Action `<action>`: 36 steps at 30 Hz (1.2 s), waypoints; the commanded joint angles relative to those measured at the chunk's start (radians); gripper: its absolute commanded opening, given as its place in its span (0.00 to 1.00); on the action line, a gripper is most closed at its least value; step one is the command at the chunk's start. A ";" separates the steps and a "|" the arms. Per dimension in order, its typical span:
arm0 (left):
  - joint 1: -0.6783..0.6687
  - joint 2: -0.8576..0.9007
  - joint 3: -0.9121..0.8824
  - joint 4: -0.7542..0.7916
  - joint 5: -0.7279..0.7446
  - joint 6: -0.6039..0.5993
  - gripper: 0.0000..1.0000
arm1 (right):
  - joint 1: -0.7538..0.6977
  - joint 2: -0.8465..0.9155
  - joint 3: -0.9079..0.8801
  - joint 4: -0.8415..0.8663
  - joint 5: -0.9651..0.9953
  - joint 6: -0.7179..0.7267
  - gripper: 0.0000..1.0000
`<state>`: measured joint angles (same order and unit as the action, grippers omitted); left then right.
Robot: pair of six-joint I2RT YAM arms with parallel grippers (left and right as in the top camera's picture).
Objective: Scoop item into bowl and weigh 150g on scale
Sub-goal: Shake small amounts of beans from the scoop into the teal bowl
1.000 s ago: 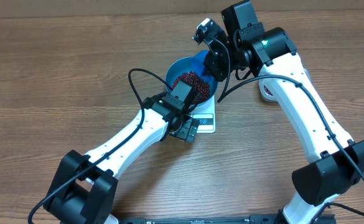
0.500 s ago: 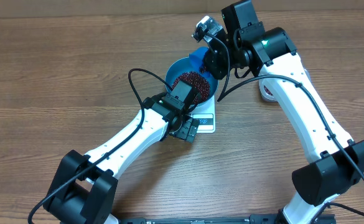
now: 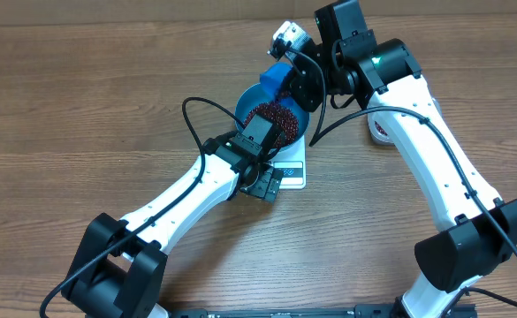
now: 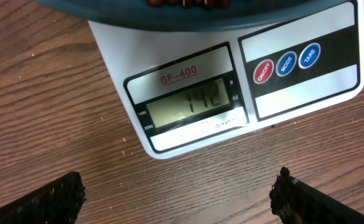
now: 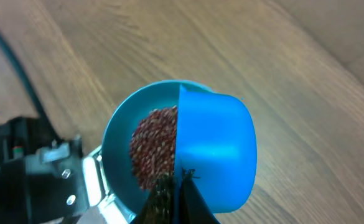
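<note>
The blue bowl (image 3: 251,99) stands on the white scale (image 3: 292,170) and holds a heap of dark red-brown beans (image 3: 271,115). My right gripper (image 3: 292,71) is shut on the handle of a small blue scoop (image 3: 274,78), held tipped on its side over the bowl's far rim. In the right wrist view the scoop (image 5: 216,149) hangs beside the beans (image 5: 154,146) in the bowl (image 5: 116,149), just beyond my right gripper (image 5: 178,199). My left gripper (image 4: 178,199) is open and empty over the table, just in front of the scale (image 4: 294,93), whose display (image 4: 188,102) reads 142.
A white round object (image 3: 380,132) lies partly hidden behind my right arm. A black cable (image 3: 192,115) loops over the wooden table (image 3: 81,106) to the left of the bowl. My left arm reaches diagonally up from the near left.
The right gripper has turned the scoop a little, staying near the bowl's far rim. The left arm has not moved.
</note>
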<state>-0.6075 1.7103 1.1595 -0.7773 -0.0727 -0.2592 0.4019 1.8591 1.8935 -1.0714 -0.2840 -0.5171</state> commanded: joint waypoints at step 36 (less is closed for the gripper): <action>-0.002 -0.018 0.023 0.003 -0.016 -0.006 1.00 | 0.035 -0.002 0.030 0.016 0.175 0.045 0.04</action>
<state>-0.6075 1.7103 1.1595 -0.7769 -0.0727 -0.2592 0.4339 1.8591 1.8935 -1.0599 -0.1154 -0.4694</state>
